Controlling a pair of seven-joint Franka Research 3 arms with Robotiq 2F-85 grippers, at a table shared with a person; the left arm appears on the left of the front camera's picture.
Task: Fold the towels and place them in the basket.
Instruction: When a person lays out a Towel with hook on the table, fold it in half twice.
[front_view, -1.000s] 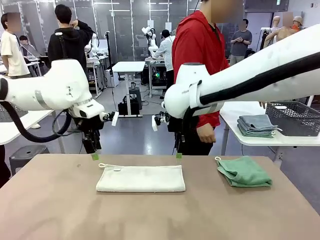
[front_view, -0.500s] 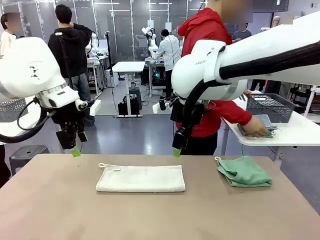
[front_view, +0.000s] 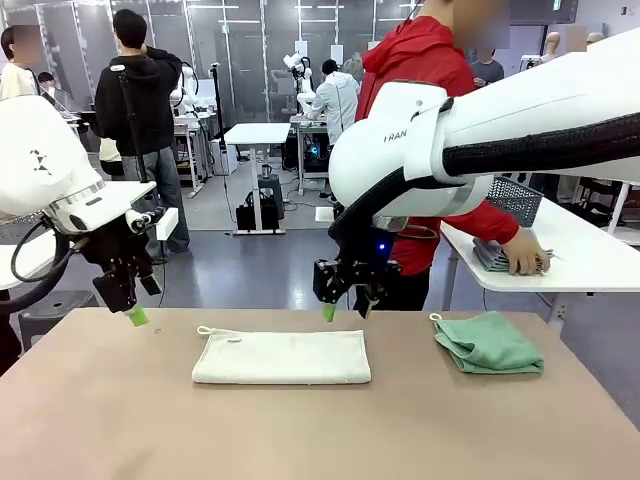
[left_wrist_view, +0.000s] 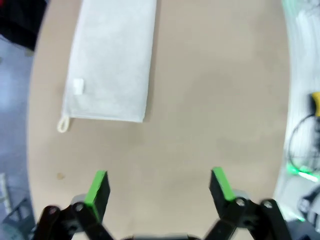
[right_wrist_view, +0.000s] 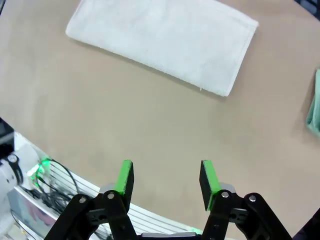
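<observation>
Two white robot arms hang over a tan table (front_view: 300, 430), seen from the robot's side.

The cream towel (front_view: 282, 357) lies folded flat mid-table as a long rectangle, w/ its small loop (front_view: 205, 330) at the far left corner. The mint green towel (front_view: 488, 343) sits to its right, loosely folded, near the table's right side. The two towels are well apart. Neither is in the basket.

L gripper (front_view: 135, 314) hovers over the table's left part, left of the cream towel and clear of it. In the left wrist view its green-padded fingers (left_wrist_view: 97, 187) are spread wide, w/ bare tabletop between them and nothing held.

R gripper (front_view: 343, 308) hangs well above the table, on the near side of the cream towel but not touching it. In its own wrist view the fingers stand parted, less wide than the L pair, and it holds nothing. The cream towel lies ahead of them.

A person in a red jacket (front_view: 425, 60) stands at the far side, turned toward a white side table (front_view: 590, 262) at right. One hand (front_view: 522, 262) rests on a stack of folded grey cloths (front_view: 492, 255).

The basket (front_view: 518, 200), dark grey wire mesh, is at that side table, partly hidden behind the R arm. Can't tell what's inside it.
</observation>
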